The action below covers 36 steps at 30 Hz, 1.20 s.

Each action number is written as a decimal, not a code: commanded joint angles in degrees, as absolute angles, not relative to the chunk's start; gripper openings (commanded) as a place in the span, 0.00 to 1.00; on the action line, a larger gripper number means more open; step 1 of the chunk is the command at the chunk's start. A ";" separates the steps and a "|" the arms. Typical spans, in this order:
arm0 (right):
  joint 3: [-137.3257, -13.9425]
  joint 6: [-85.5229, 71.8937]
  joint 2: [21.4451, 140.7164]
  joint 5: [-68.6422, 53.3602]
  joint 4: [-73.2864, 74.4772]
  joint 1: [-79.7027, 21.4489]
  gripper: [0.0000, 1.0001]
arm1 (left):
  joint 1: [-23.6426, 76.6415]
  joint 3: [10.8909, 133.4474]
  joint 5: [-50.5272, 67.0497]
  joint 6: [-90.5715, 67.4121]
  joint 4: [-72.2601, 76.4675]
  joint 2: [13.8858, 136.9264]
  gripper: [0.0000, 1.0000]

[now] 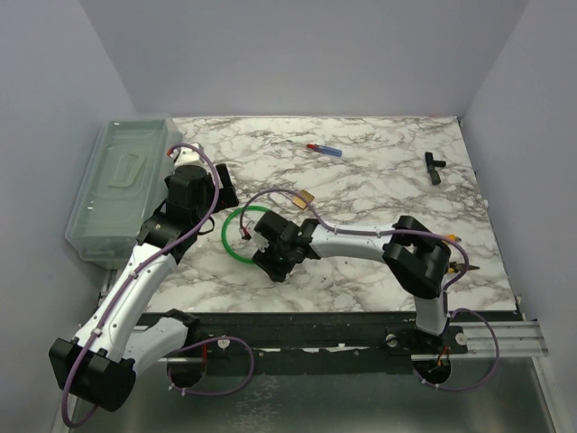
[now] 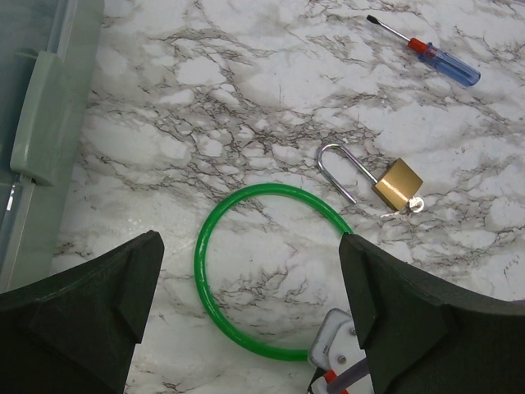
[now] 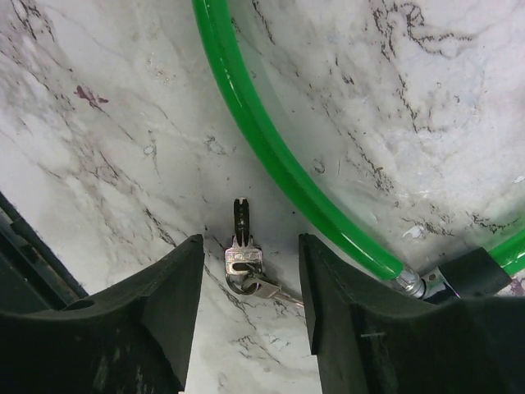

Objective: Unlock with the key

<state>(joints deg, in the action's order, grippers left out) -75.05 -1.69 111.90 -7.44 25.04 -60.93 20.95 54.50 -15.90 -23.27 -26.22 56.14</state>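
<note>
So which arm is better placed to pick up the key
Right. The right gripper is low with the key lying between its open fingers. The left gripper hovers higher above the green cable.

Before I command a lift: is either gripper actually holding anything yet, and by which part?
Nothing is held yet. The right gripper straddles the key at its head, fingers not visibly touching it. The left gripper hangs open above the green cable.
</note>
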 commanded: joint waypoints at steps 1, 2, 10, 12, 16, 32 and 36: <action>-74.24 -2.49 115.73 -2.48 30.92 -63.35 0.55 | 20.75 53.96 -14.88 -22.72 -25.89 56.16 0.95; -73.92 -2.66 115.49 -2.20 31.20 -63.67 0.55 | 20.74 53.96 -14.78 -22.73 -25.91 56.18 0.95; -74.63 -4.11 114.48 -0.34 34.51 -65.86 0.55 | 20.74 53.96 -14.68 -22.78 -25.88 56.39 0.95; -75.06 -4.26 114.63 1.37 35.54 -66.18 0.51 | 20.75 53.96 -14.61 -22.79 -25.91 56.49 0.95; -75.58 -4.39 114.95 2.34 36.91 -66.51 0.48 | 20.75 53.96 -14.59 -22.81 -25.89 56.54 0.95; -74.53 -4.94 116.76 3.22 36.74 -67.02 0.00 | 20.74 53.97 -14.59 -22.69 -25.93 56.60 0.95; -73.68 -5.09 115.72 4.68 35.70 -66.98 0.00 | 20.74 53.96 -14.58 -22.68 -25.87 56.60 0.95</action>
<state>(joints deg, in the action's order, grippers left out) -76.66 -4.97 112.40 2.11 32.14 -66.67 20.95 54.50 -15.73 -23.24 -26.22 56.45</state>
